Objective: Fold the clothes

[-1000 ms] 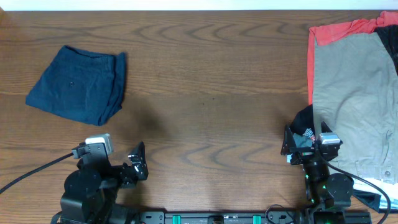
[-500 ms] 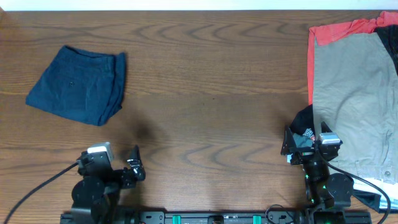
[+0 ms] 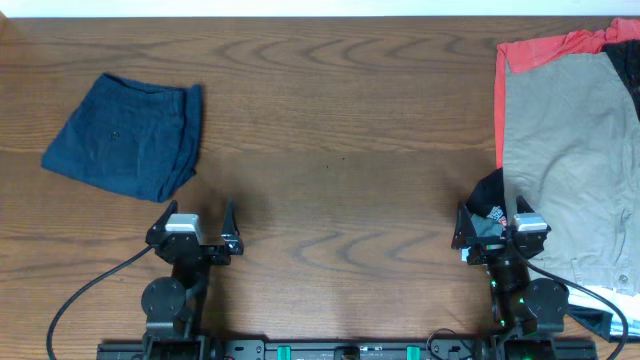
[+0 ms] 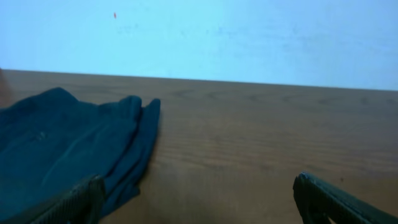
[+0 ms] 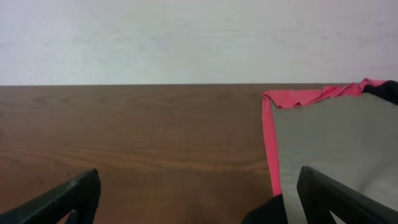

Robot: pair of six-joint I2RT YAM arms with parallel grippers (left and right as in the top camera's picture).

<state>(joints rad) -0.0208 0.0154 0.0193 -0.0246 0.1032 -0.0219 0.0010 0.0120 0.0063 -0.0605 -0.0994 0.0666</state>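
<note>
The left gripper has squared up at the counter's near edge, jaws spread, empty. The clothes sit folded by the far-left corner, likely finished. The right gripper gapes too.

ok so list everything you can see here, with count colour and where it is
navy garment: 1, dark blue, folded, far left of the table
khaki-grey garment: 1, grey-khaki, spread flat at the right edge
red garment: 1, red, under the khaki one, showing along its far and left edges
black cloth: at least 2 pieces seen, black, at the khaki garment's near-left corner by the right arm and at its far-right corner
table: 1, brown wood grain, under everything
left gripper: 1, black, near left, open, holding nothing
right gripper: 1, black, near right, open, holding nothing
</note>
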